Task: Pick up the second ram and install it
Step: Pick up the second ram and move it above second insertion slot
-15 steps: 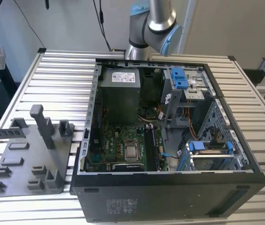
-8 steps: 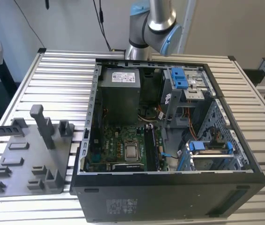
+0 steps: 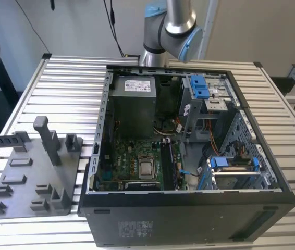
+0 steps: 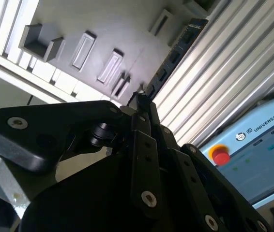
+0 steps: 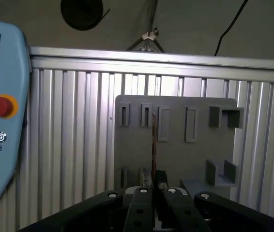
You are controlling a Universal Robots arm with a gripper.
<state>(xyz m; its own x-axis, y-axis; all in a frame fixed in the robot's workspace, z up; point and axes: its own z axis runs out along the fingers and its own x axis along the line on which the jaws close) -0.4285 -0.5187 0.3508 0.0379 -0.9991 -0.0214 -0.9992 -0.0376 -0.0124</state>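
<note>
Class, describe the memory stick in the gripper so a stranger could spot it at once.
Start at the ribbed metal table and the grey holder tray on it. Against that tray, the black gripper clamps the second ram, a long thin dark stick. Unlike the tray's pale slots, it carries a row of black chips.

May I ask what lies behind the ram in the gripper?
In the first wrist view, the grey holder tray and slatted table lie behind the second ram; the gripper covers its held end.

Ribbed aluminium table, pale wall
</note>
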